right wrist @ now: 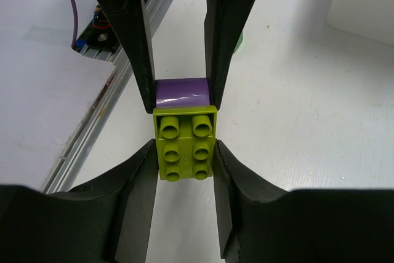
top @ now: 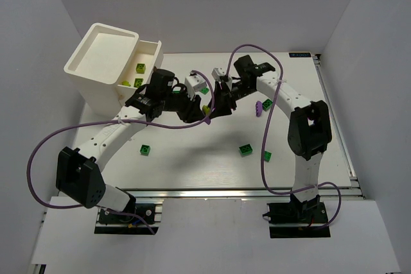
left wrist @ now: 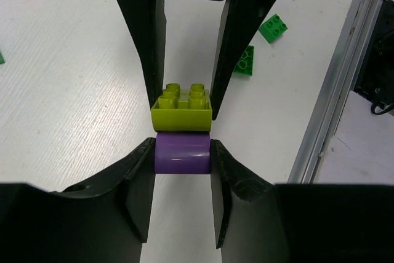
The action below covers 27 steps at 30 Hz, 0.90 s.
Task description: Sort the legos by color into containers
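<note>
Purple lego [left wrist: 182, 156], clamped in left gripper [left wrist: 182, 147], joins yellow-green lego [right wrist: 184, 143] clamped in right gripper [right wrist: 184, 151]; next, seemingly, pull apart, then carry toward containers [top: 96, 88] at ten o'clock.

Black-and-white arms [top: 110, 135], seemingly purple cables [top: 264, 152]

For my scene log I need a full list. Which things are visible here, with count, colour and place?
containers: two joined, white, table's far left
tray legos: at least two, yellow-green, in the lower container
yellow-green lego: one, stuck to the purple lego, mid-table
purple lego: one, same stack
green legos: at least three, loose, near side
loose purple legos: one or two, beside right arm
table: one, white
left end effector: black, shut on purple lego
right end effector: black, shut on yellow-green lego
</note>
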{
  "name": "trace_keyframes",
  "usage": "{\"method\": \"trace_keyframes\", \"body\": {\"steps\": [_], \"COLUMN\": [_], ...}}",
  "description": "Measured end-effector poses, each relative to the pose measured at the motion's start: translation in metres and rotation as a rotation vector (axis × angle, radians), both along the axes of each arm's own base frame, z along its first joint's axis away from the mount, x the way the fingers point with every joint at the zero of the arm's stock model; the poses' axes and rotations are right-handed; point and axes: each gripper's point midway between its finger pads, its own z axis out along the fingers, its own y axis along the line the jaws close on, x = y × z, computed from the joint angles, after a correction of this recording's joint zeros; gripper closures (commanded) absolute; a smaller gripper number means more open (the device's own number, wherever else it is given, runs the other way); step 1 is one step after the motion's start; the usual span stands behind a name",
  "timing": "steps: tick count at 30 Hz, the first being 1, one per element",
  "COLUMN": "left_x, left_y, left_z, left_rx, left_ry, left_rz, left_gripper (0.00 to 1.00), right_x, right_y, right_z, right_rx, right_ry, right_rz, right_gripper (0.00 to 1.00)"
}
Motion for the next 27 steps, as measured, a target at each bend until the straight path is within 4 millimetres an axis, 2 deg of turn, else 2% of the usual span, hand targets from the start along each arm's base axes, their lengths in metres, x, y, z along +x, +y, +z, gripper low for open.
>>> {"method": "trace_keyframes", "body": {"steps": [3, 7, 13, 17, 21, 23, 27], "left_x": [0.002, 0.006, -0.028, -0.034, -0.033, -0.034, -0.035], "left_y": [0.002, 0.012, 0.028, 0.033, 0.037, 0.042, 0.055], "left_z": [-0.001, -0.001, -0.022, -0.025, -0.014, -0.003, 0.042], "left_rx": [0.005, 0.014, 0.066, 0.076, 0.06, 0.048, 0.001], "left_ry": [-0.003, -0.02, 0.057, 0.077, 0.079, 0.074, 0.034], "left_rz": [0.01, 0.048, 0.037, 0.052, 0.116, 0.161, 0.278], "left_gripper": [1.0, 1.0, 1.0, 1.0, 1.0, 1.0, 1.0], "right_x": [0.005, 0.023, 0.072, 0.084, 0.099, 0.111, 0.148], "right_y": [0.001, 0.004, -0.01, -0.01, 0.01, 0.029, 0.072], "right_z": [0.001, 0.008, 0.022, 0.021, 0.013, 0.011, 0.037], "right_rx": [-0.02, -0.016, 0.019, 0.0, -0.029, -0.045, 0.014], "right_ry": [0.034, 0.057, 0.019, 0.016, -0.02, -0.04, -0.093], "right_rz": [-0.022, -0.074, -0.183, -0.227, -0.308, -0.382, -0.516], "right_gripper": [1.0, 1.0, 1.0, 1.0, 1.0, 1.0, 1.0]}}
